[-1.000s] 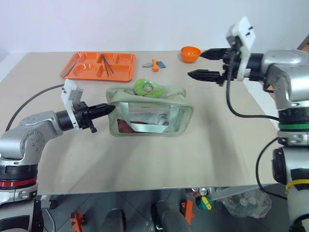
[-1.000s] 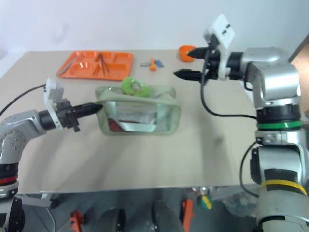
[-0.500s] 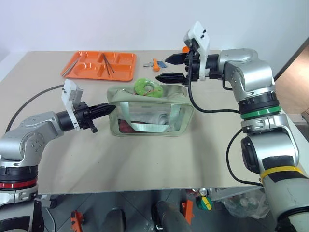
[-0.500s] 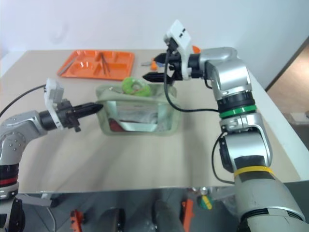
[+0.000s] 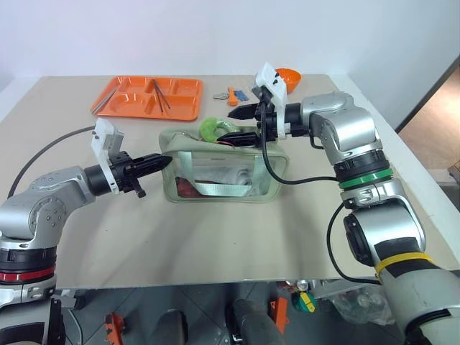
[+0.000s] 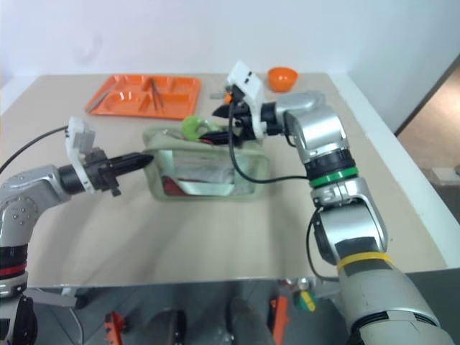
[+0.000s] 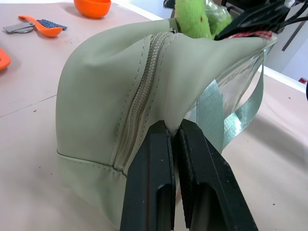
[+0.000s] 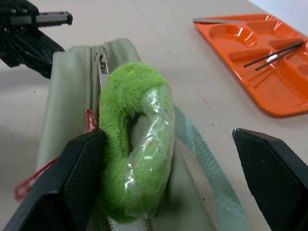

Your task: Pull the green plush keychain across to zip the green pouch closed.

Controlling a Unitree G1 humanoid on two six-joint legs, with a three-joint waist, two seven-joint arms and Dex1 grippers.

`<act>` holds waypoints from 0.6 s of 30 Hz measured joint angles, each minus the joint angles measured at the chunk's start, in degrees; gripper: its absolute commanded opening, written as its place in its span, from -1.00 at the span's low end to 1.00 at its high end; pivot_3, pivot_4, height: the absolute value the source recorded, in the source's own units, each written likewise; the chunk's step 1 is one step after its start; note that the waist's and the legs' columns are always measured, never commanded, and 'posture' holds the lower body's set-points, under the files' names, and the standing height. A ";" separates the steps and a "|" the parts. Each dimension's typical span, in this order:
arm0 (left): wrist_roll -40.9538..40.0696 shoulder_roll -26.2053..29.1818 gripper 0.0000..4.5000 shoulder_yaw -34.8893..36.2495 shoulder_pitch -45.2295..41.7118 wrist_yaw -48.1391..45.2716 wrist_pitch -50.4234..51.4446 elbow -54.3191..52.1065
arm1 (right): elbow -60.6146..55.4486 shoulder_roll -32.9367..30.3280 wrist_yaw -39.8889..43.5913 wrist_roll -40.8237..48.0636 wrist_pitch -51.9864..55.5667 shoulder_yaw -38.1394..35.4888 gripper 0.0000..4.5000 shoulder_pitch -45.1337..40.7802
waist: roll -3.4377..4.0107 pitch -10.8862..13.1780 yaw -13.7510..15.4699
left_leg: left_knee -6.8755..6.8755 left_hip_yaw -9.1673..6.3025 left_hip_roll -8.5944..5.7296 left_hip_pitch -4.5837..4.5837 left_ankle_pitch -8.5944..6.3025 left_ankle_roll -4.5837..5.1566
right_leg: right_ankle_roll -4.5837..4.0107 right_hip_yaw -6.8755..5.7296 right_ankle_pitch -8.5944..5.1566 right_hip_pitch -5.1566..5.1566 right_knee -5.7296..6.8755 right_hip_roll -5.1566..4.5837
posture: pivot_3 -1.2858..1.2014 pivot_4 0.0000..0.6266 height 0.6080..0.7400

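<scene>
With the left gripper (image 7: 174, 139) pinching the green pouch (image 5: 223, 169) end, the wide-open right gripper (image 8: 168, 168) brackets the green plush keychain (image 8: 137, 139), apparently ungrasped; closing follows.

I see a pale sage-green pouch (image 5: 221, 165) with a clear side window and green webbing. On top of the pouch lies a bright lime-green plush keychain (image 8: 137, 139), partly wrapped in clear plastic, with a red string. Beyond the pouch sits an orange tray (image 5: 129, 100) and an orange bowl (image 5: 287, 75). Both grippers have black fingers (image 7: 159, 187). The tabletop (image 5: 215, 237) is plain beige.
</scene>
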 measured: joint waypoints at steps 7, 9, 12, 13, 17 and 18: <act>-0.09 0.00 -1.00 0.00 -0.01 0.03 0.00 0.02 | 0.51 0.07 -0.09 -0.49 -1.52 -0.02 -0.13 -0.27 | 0.00 0.00 -0.01 | 0.00 0.00 0.00 0.00 0.00 0.00 | 0.00 0.00 0.00 0.00 0.00 -0.01 | 0.03 -0.52 1.00; -0.32 0.00 -1.00 0.01 -0.01 0.18 0.02 0.02 | 0.94 0.07 -0.09 -0.62 -1.92 -0.03 -0.47 -0.66 | 0.00 0.00 -0.01 | 0.00 0.00 0.00 0.00 0.00 0.00 | 0.00 -0.01 0.00 0.00 0.00 -0.01 | 0.03 -0.52 1.00; -0.43 -0.01 -1.00 0.01 -0.01 0.31 0.04 0.08 | 1.56 -0.01 0.01 -1.01 -2.35 -0.07 -0.72 -1.38 | 0.00 0.00 -0.01 | 0.00 0.00 0.00 0.00 0.00 0.00 | 0.00 0.00 0.00 0.00 0.00 -0.01 | 0.03 -0.52 1.00; -0.45 -0.01 -1.00 0.01 -0.01 0.33 0.03 0.11 | 1.62 -0.05 0.07 -1.04 -2.47 -0.07 -0.72 -1.52 | 0.00 0.00 -0.01 | 0.00 0.00 0.00 0.00 0.00 0.00 | 0.00 0.00 0.00 0.00 0.00 -0.01 | 0.03 -0.52 1.00; -0.57 -0.04 -1.00 0.01 -0.03 0.33 0.00 0.49 | 2.50 -0.22 0.24 -1.10 -2.77 -0.11 -0.72 -1.90 | 0.00 0.00 -0.01 | 0.00 0.00 -0.01 0.00 0.00 0.00 | 0.00 0.00 0.00 0.00 0.00 -0.01 | 0.03 -0.52 1.00; -0.61 -0.08 -1.00 0.01 -0.04 0.33 0.00 0.57 | 2.70 -0.26 0.26 -1.09 -2.85 -0.12 -0.72 -1.99 | 0.00 0.00 -0.01 | 0.00 0.00 -0.01 0.00 0.00 0.00 | 0.00 0.00 0.00 0.00 0.00 -0.01 | 0.03 -0.52 1.00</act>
